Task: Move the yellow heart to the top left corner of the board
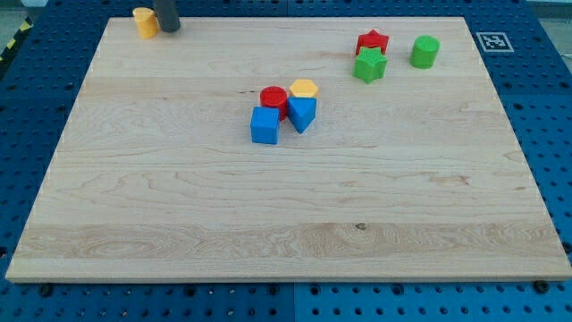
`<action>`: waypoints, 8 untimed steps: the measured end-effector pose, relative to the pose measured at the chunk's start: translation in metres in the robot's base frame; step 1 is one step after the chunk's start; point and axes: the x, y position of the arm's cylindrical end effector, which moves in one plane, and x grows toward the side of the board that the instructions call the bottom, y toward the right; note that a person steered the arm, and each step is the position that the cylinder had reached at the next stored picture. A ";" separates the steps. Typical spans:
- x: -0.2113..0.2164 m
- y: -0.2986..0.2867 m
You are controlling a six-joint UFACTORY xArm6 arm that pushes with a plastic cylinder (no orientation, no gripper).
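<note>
The yellow heart sits at the board's top left corner, close to the top edge. My tip is a dark rod end right beside the heart, on its right side, touching or nearly touching it. The rod goes up out of the view's top.
Near the board's middle stands a tight cluster: red cylinder, yellow hexagon block, blue cube, blue triangular block. At the top right are a red star, a green star and a green cylinder. The wooden board lies on a blue pegboard table.
</note>
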 end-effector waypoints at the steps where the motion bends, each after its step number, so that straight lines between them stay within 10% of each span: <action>1: 0.000 -0.001; 6: 0.000 -0.022; 8: -0.022 0.093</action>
